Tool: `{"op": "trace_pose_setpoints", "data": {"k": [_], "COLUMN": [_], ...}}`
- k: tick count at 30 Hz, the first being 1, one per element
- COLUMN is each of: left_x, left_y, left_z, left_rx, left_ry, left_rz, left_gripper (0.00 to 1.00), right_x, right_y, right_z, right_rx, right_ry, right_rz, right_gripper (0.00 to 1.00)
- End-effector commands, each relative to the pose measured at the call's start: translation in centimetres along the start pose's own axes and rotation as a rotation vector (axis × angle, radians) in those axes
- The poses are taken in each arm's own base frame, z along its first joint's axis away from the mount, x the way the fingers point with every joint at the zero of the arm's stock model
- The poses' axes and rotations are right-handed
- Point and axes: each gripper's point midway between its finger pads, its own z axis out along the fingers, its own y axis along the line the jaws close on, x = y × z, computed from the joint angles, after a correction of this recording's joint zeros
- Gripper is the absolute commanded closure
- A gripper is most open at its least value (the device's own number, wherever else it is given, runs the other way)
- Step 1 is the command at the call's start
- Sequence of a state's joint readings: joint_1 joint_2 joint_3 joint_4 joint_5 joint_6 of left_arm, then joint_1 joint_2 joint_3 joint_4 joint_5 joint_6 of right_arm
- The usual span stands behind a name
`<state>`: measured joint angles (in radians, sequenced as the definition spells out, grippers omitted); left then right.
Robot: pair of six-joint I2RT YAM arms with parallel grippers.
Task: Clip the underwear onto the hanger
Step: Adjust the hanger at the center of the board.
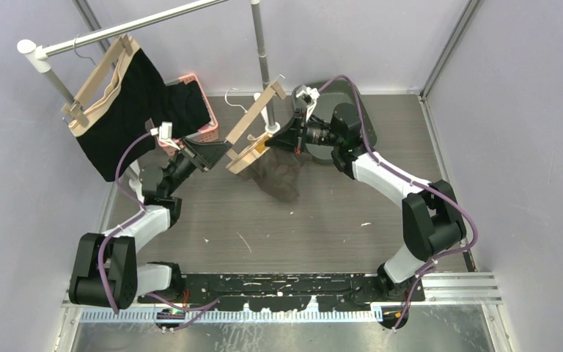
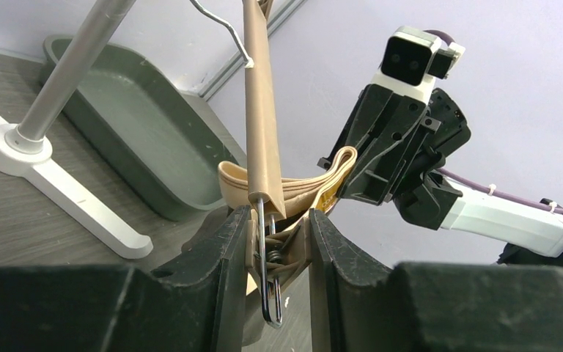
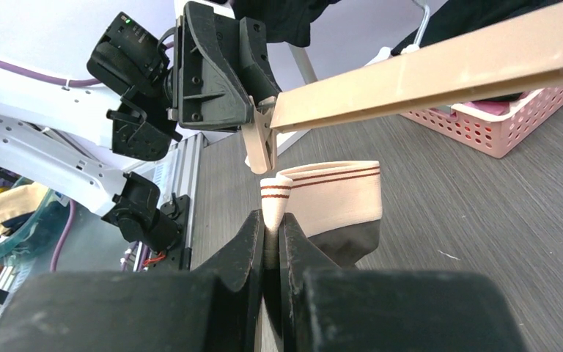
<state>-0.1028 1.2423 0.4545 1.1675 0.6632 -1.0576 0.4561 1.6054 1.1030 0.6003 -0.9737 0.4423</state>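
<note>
A tan wooden hanger (image 1: 253,117) hangs tilted in mid-air at the centre. My left gripper (image 1: 218,155) is shut on its lower clip (image 2: 278,246), squeezing the clip's tabs between the fingers. My right gripper (image 1: 273,138) is shut on the beige waistband (image 3: 326,198) of the dark underwear (image 1: 278,177), which hangs below the hanger. In the right wrist view the folded waistband end sits just under the clip (image 3: 260,139). In the left wrist view the waistband (image 2: 300,192) loops beside the hanger bar (image 2: 260,110).
A second hanger with black underwear (image 1: 121,110) hangs from the white rail (image 1: 117,33) at the back left. A pink basket (image 1: 194,110) of clothes stands behind my left arm. A rack pole (image 1: 260,44) with a white base and a dark green tray (image 2: 128,125) stand at the back.
</note>
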Motion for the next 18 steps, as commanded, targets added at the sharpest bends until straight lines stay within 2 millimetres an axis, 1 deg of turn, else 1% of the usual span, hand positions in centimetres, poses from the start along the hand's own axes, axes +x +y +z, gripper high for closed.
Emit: {"op": "trace_pose_setpoints", "data": {"k": [1,5,8,10,13,18], "left_x": [-0.3,1.1,1.3,1.3,1.5,2.7], "left_y": [-1.4,0.6,1.3,1.8,2.8,4.9], "left_z": [-0.5,-1.4,-1.5,-1.5,-1.7,-2.2], "left_rx": [0.039,-0.03,-0.052,-0.067,-0.106,-0.187], "left_ry": [-0.018,-0.016,-0.023,-0.031,-0.047,-0.031], "left_rz": [0.048,0.019,0.012,0.003,-0.018,-0.057], "left_gripper": [1.0,1.0,1.0,1.0,1.0,1.0], "right_x": [-2.6,-1.3,-0.3,0.7,1.5,2.5], "right_y": [1.6,1.5,1.5,1.3,1.6,1.9], "right_z": [-0.6,-1.2,-1.7,-2.2,-2.9,-4.2], "right_rx": [0.002,0.038,0.062,0.096,0.121,0.183], "right_ry": [-0.05,-0.018,-0.004,0.016,0.028,0.053], "right_rz": [-0.085,-0.057,-0.033,-0.007,-0.001,0.007], "right_gripper": [0.99,0.99,0.99,0.99,0.99,0.99]}}
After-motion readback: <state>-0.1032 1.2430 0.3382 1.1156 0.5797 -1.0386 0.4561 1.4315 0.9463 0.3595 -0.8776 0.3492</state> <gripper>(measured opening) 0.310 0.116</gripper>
